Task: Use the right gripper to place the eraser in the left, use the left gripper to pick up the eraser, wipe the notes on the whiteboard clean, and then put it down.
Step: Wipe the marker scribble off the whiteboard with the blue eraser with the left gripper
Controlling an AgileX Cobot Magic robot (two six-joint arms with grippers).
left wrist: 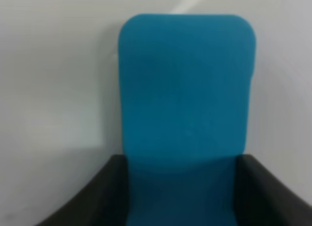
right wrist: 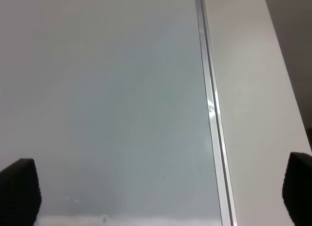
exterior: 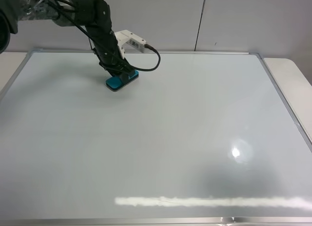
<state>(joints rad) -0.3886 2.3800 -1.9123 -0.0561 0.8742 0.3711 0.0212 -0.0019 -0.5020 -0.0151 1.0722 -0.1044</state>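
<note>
clearly the left end effector is clamped on the eraser, pressing it flat on the whiteboard at far left, felt down for wiping. the right end effector hangs spread, empty, over the board's right edge.

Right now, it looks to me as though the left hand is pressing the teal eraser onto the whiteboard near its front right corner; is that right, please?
Not quite: the left hand does hold the teal eraser against the whiteboard, but near the far left part of it, not the front right corner. The exterior high view shows this.
</note>
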